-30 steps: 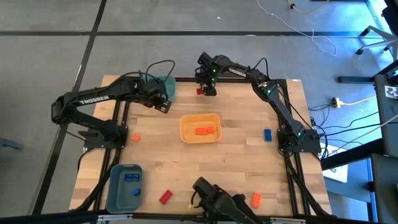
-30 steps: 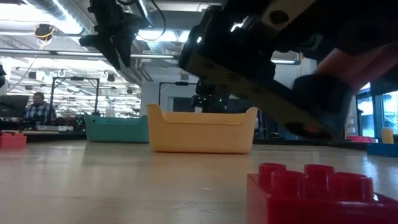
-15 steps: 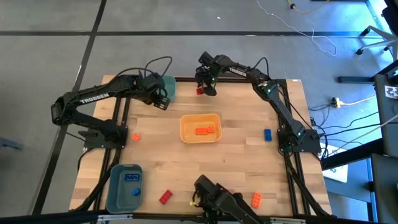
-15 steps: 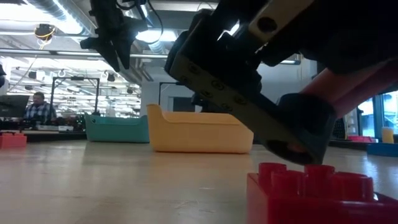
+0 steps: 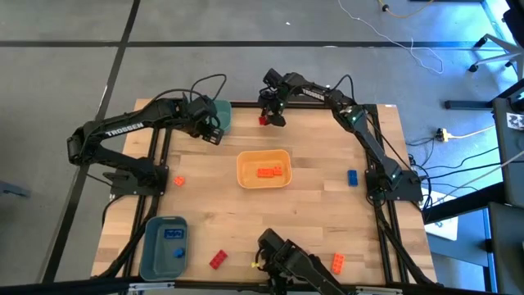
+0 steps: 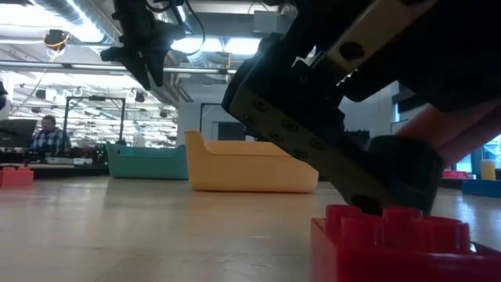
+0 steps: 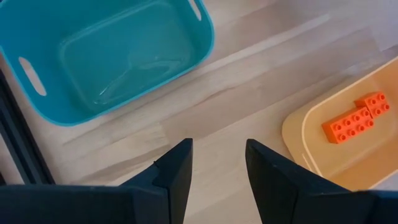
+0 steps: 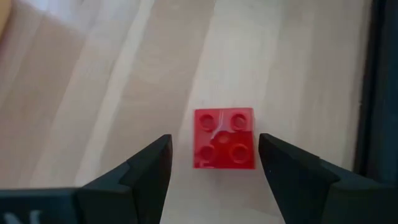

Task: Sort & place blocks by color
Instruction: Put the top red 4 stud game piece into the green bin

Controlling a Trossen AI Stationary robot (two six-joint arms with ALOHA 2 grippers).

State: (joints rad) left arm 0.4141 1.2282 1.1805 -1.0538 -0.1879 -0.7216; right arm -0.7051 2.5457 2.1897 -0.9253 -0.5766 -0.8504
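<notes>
My right gripper [image 8: 214, 163] is open at the table's far edge, pointing down. Its fingers stand on either side of a red square block [image 8: 224, 138] that lies flat on the table, studs up; block and gripper [image 5: 273, 115] also show in the high view [image 5: 264, 120]. My left gripper [image 7: 217, 163] is open and empty above the bare wood between the empty teal bin [image 7: 112, 53] and the yellow-orange bin [image 7: 348, 134]; it also shows in the high view [image 5: 214, 131]. Two orange blocks [image 5: 270, 171] lie in the yellow-orange bin [image 5: 242, 168].
A blue bin [image 5: 152, 250] with blue blocks stands near left. Loose blocks lie on the table: orange [image 5: 178, 180], blue [image 5: 352, 177], red [image 5: 218, 260], orange [image 5: 337, 262]. A dark device [image 5: 286, 260] sits at the near edge and fills much of the low view [image 6: 337, 117].
My left gripper has hardly moved, staying open. The dark device at the near edge has shifted a little toward the right. The red block has stayed in place.
</notes>
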